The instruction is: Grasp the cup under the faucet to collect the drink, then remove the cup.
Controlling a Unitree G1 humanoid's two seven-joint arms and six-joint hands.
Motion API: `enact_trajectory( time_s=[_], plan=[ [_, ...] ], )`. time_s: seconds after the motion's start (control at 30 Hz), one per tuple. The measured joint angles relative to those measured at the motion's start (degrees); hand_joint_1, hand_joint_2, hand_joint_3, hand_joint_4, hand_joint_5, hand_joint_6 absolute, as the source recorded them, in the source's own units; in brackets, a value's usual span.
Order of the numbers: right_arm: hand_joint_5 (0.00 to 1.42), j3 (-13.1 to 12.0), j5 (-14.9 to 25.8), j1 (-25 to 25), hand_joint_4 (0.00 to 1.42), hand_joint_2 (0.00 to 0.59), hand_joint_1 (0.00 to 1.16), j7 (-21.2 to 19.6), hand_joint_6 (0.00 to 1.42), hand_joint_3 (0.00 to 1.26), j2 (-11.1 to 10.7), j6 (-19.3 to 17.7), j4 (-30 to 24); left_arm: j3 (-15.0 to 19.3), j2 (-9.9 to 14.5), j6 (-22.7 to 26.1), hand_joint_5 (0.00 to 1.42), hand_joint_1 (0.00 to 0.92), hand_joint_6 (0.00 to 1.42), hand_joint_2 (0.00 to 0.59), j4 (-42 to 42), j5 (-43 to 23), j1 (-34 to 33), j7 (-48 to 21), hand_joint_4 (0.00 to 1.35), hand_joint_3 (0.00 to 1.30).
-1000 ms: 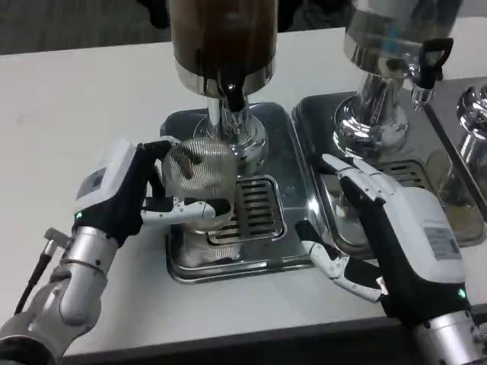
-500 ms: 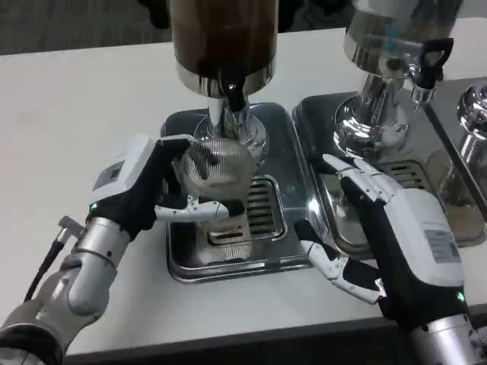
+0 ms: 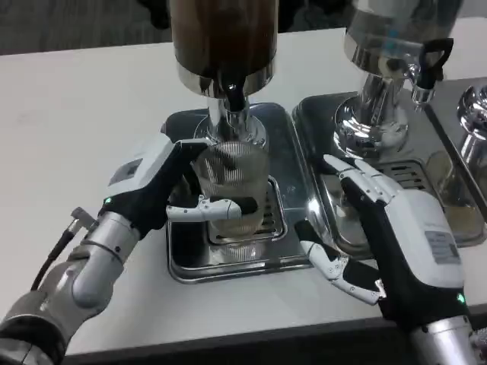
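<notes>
A clear ribbed cup (image 3: 232,186) stands over the drip grille of the left steel tray (image 3: 183,262), just below the black faucet (image 3: 232,95) of the dark drink dispenser (image 3: 222,38). My left hand (image 3: 163,190) grips the cup from its left side, with one finger wrapped across its front. Raised near the table's front edge, my right hand (image 3: 373,228) has its fingers spread and holds nothing; it sits between the two trays, partly over the right one.
A second dispenser (image 3: 384,68) on a chrome stand occupies the right tray (image 3: 319,122), with its own black tap (image 3: 434,61). Another chrome fitting (image 3: 472,114) shows at the far right edge. White table (image 3: 76,114) stretches to the left.
My left hand has carried the cup to the right and slightly back, bringing it under the faucet. The right hand has stayed where it was.
</notes>
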Motion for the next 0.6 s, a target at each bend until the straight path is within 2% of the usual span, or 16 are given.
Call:
enact_trajectory(
  time_s=[0.1,0.33,0.6],
  plan=[
    [0.17,0.0,0.0,0.0,0.26,0.38,0.56,0.0,0.2,0.23,0.0,0.0,0.0,-0.1,0.0,0.0,0.68,0.267,0.83,0.044,0.0,0.1,0.0,-0.4,0.48,0.5],
    [0.17,0.0,0.1,0.0,0.26,0.38,0.56,0.0,0.21,0.23,0.0,0.0,0.0,-0.1,0.9,0.1,0.5,0.239,0.57,0.034,-0.9,0.8,0.0,-0.3,0.32,0.46],
    [0.18,0.0,0.3,-0.1,0.26,0.38,0.56,0.0,0.21,0.24,0.0,0.0,0.1,0.4,2.8,-0.5,0.17,0.183,0.19,0.019,-3.7,1.7,0.1,2.5,0.05,0.41]
  ],
)
